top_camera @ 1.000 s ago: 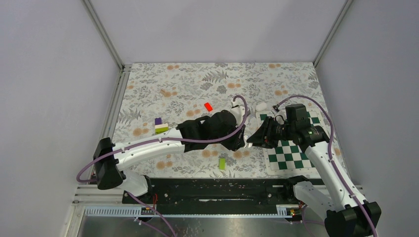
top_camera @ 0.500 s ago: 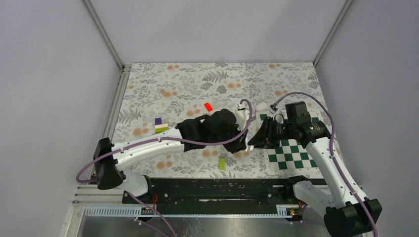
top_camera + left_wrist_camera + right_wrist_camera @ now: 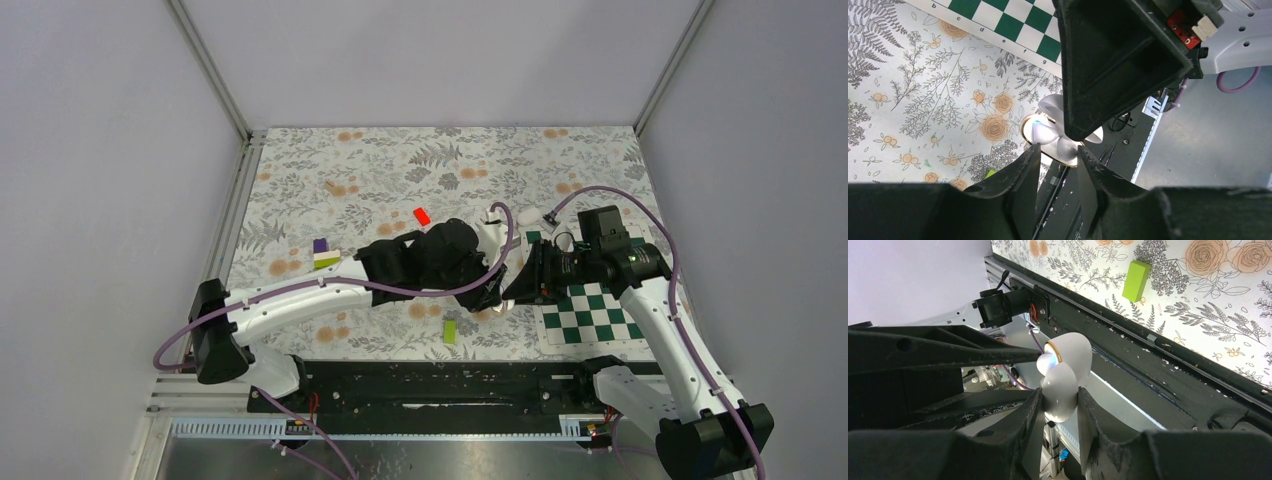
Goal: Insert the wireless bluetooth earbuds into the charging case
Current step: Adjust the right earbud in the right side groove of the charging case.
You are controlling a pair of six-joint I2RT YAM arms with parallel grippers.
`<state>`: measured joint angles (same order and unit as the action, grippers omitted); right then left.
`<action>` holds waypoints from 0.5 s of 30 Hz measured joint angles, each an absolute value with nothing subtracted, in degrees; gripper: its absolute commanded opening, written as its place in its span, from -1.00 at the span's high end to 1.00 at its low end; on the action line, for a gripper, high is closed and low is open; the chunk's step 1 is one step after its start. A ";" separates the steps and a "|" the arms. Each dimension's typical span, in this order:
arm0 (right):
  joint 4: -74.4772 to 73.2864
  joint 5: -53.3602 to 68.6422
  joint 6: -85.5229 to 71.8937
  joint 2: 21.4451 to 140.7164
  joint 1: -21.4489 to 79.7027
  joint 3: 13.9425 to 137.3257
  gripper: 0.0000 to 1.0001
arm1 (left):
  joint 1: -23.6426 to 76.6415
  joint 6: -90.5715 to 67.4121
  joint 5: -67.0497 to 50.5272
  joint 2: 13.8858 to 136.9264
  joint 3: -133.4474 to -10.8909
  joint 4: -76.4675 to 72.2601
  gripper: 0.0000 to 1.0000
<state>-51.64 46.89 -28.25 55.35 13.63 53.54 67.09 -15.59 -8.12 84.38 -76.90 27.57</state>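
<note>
right wrist: right gripper clamps charging case (flipped open)

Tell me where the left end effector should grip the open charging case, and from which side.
Take the charging case by its free gold-rimmed half, coming from opposite the right end effector, which pinches the other half. That half sticks out clear of that grip, so it is likely the only open hold.

Charging case: white, glossy, hinged open, gold-rimmed, lifted; earbuds possibly inside, unclear.
</note>
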 measured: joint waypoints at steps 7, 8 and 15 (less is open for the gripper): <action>-52.05 47.72 -28.25 55.33 13.63 53.54 1.00 | 67.05 -15.00 -7.27 84.38 -76.93 27.55 0.26; -52.05 47.72 -28.25 55.33 13.63 53.54 1.00 | 67.05 -15.00 -7.27 84.38 -76.93 27.55 0.26; -52.05 47.68 -28.32 55.33 13.63 53.54 1.00 | 67.05 -15.07 -7.29 83.68 -76.93 27.66 0.23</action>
<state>-52.05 47.68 -28.32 55.33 13.63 53.54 67.05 -15.07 -7.29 83.68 -76.93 27.66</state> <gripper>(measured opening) 0.338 0.371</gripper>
